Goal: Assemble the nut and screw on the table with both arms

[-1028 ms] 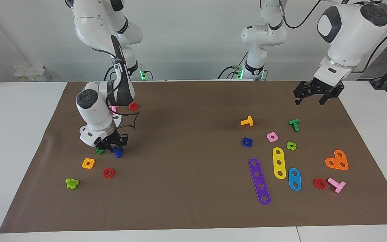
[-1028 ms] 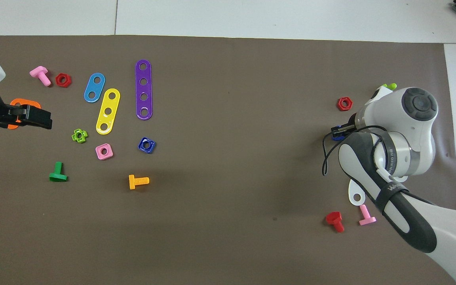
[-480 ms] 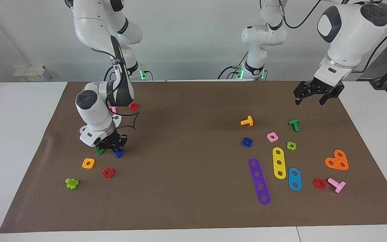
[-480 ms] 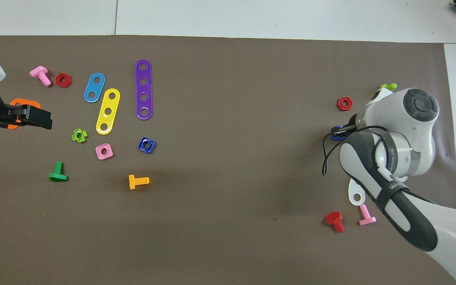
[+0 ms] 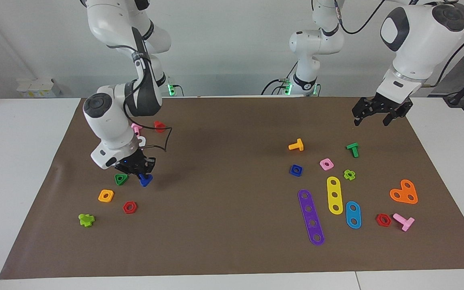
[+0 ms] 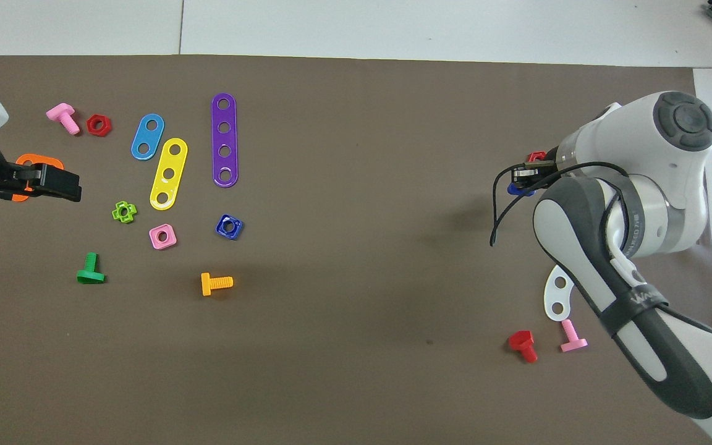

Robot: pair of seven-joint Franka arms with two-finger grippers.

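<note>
The dark-blue screw (image 5: pixel 146 180) hangs head-down in my right gripper (image 5: pixel 140 172), which is shut on it a little above the brown mat (image 5: pixel 224 225), at the right arm's end of the table. In the overhead view the screw (image 6: pixel 520 190) peeks out under the right gripper (image 6: pixel 526 178). The dark-blue square nut (image 5: pixel 295 170) lies flat on the mat toward the left arm's end and also shows in the overhead view (image 6: pixel 228 227). My left gripper (image 5: pixel 379 114) waits open in the air over the mat's left-arm end; from above the left gripper (image 6: pixel 53 183) covers part of an orange heart plate (image 6: pixel 47 163).
A green triangular nut (image 5: pixel 120 179), an orange-yellow square nut (image 5: pixel 106 195) and a red hex nut (image 5: pixel 129 207) lie by the right gripper. An orange screw (image 5: pixel 296 145), a pink nut (image 5: pixel 326 164) and purple (image 5: pixel 311 216) and yellow (image 5: pixel 334 195) strips lie around the blue nut.
My right gripper has risen from the mat with the blue screw and shifted slightly, uncovering the green triangular nut in the facing view. The left arm has not moved.
</note>
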